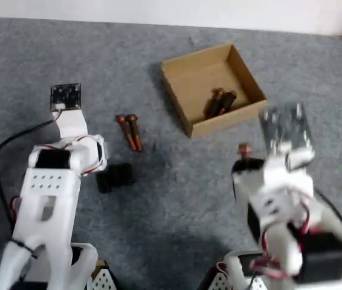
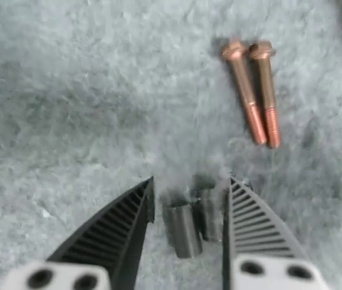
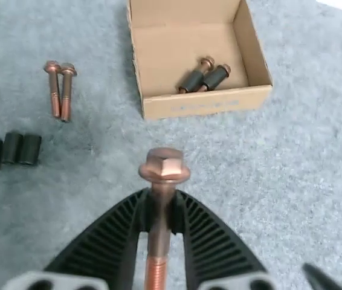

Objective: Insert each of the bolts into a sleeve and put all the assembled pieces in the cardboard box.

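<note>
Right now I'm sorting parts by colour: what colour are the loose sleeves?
Black; the sleeves show best in the right wrist view.

We are holding our left pincer [image 2: 191,182] open and low, while our right pincer [image 3: 162,198] is clamping a bolt [image 3: 164,168].

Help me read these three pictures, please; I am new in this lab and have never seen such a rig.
These are two white robot arms, the left arm and the right arm, over a grey mat. One picture looks down from above; the other two come from a camera on each wrist. The left pincer is open above black sleeves. The right pincer is shut on a copper-coloured bolt. Two loose bolts lie on the mat. The cardboard box holds two assembled pieces.
</note>
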